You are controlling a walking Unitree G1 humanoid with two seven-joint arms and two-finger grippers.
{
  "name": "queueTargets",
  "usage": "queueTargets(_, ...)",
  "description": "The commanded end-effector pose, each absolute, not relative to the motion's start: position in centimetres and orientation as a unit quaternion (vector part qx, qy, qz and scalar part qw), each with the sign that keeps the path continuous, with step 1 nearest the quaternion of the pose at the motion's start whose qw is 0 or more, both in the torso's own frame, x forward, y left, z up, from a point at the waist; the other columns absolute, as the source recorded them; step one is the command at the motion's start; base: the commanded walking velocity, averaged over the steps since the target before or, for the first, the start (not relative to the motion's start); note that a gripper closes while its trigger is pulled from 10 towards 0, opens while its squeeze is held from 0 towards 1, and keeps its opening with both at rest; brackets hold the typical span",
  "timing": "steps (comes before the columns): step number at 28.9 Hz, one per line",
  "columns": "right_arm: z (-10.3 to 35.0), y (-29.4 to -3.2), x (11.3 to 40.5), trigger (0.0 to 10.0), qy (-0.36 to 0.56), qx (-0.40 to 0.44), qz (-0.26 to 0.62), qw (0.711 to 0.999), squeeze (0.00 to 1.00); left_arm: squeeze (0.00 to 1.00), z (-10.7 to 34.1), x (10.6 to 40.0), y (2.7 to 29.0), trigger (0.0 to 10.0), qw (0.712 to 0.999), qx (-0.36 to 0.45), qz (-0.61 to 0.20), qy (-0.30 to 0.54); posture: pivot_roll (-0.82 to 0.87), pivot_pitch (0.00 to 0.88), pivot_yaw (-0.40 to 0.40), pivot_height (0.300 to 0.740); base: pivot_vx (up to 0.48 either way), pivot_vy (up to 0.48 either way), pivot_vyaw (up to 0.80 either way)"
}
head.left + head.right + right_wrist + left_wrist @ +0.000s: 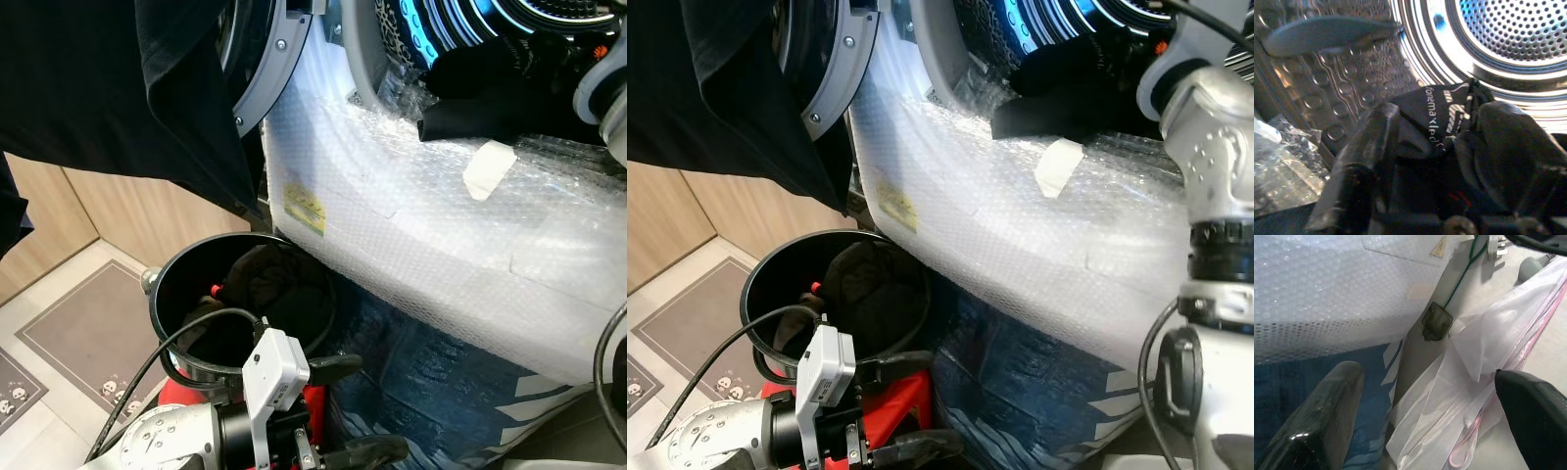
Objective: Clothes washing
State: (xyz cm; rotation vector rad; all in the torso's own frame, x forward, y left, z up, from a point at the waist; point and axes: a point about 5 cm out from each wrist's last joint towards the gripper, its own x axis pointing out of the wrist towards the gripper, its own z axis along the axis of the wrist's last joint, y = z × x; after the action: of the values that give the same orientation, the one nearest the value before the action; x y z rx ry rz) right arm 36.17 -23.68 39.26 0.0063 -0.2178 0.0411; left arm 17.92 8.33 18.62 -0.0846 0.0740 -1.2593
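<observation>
Right claw (1435, 147) is up inside the washing machine drum (1508, 44), its two black fingers (1359, 166) pinched on a black garment (1444, 122) with white lettering, the cloth bunched between them. At the drum's mouth more of that dark cloth (490, 93) spills over the lower rim onto the bubble wrap (441, 225) that covers the machine's front. Another big black cloth (108, 78) hangs over the open door (269, 69) at the upper left.

Left claw (1430, 421) hangs low beside the machine's bottom edge with its fingers spread wide, holding nothing; between them lies a white mesh laundry bag on the floor. Just ahead of that arm, against the machine's front, stands a round black laundry bucket (245, 304) with dark clothes inside. A strip of pale tape (488, 166) sticks to the wrap below the drum mouth.
</observation>
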Motion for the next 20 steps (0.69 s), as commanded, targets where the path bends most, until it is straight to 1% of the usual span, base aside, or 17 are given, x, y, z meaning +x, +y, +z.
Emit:
queueTargets(1,40.2,-24.0,35.2,10.0,-0.133,0.014,0.022,0.991,1.0,0.0,18.7,18.0,8.4,10.0,0.805,-0.038,-0.592,0.029,-0.08,0.118,-0.053,0.74,0.0,0.0,0.0)
queueTargets(3,40.1,-23.9,35.1,10.0,-0.134,0.014,0.022,0.991,1.0,0.0,18.7,18.0,8.4,10.0,0.805,-0.038,-0.592,0.029,-0.08,0.118,-0.053,0.74,0.0,0.0,0.0)
queueTargets(4,40.0,-24.0,34.7,10.0,-0.148,0.025,0.034,0.988,1.0,0.0,18.8,18.3,8.6,10.0,0.808,-0.033,-0.588,0.028,-0.08,0.104,-0.035,0.74,0.0,0.0,0.0)
queueTargets(5,39.6,-24.2,33.6,10.0,-0.188,0.067,0.067,0.978,1.0,0.0,18.7,19.1,9.0,10.0,0.819,-0.023,-0.573,0.027,-0.08,0.099,-0.028,0.74,0.0,0.0,0.0)
queueTargets(6,39.2,-24.3,33.2,10.0,-0.2,0.074,0.077,0.974,1.0,0.0,18.7,19.6,9.3,10.0,0.825,-0.014,-0.564,0.027,-0.08,0.095,-0.021,0.74,0.0,0.0,0.0)
queueTargets(7,39.1,-24.3,33.1,10.0,-0.197,0.07,0.074,0.975,1.0,0.0,18.6,19.7,9.4,10.0,0.827,-0.012,-0.562,0.026,-0.08,0.095,-0.021,0.74,0.0,0.0,0.0)
queueTargets(10,38.6,-24.1,32.2,10.0,-0.218,0.088,0.116,0.965,1.0,0.0,18.6,20.5,9.8,10.0,0.84,-0.001,-0.542,0.019,-0.07,0.086,-0.01,0.74,0.0,0.0,0.0)
queueTargets(13,38.0,-23.9,31.6,10.0,-0.23,0.106,0.135,0.958,1.0,0.0,18.7,21.6,10.1,10.0,0.86,0.018,-0.511,0.006,-0.07,0.078,-0.002,0.74,0.0,0.0,0.0)
queueTargets(14,38.0,-23.9,31.6,10.0,-0.23,0.106,0.135,0.958,1.0,0.0,18.7,21.6,10.1,10.0,0.86,0.018,-0.511,0.006,-0.07,0.078,-0.002,0.74,0.0,0.0,0.0)
queueTargets(15,37.9,-23.7,31.3,10.0,-0.238,0.113,0.143,0.954,1.0,0.0,18.7,21.9,10.2,10.0,0.864,0.018,-0.503,0.004,-0.07,0.077,0.001,0.74,0.0,0.0,0.0)
queueTargets(17,37.2,-23.1,30.2,10.0,-0.267,0.131,0.184,0.937,1.0,0.0,18.8,22.8,10.5,10.0,0.876,0.024,-0.482,-0.008,-0.07,0.07,0.008,0.74,0.0,0.0,0.0)
queueTargets(20,36.9,-22.9,29.7,10.0,-0.28,0.136,0.196,0.93,1.0,0.0,18.8,23.1,10.6,10.0,0.88,0.024,-0.474,-0.011,-0.07,0.066,0.015,0.74,0.0,0.0,0.0)
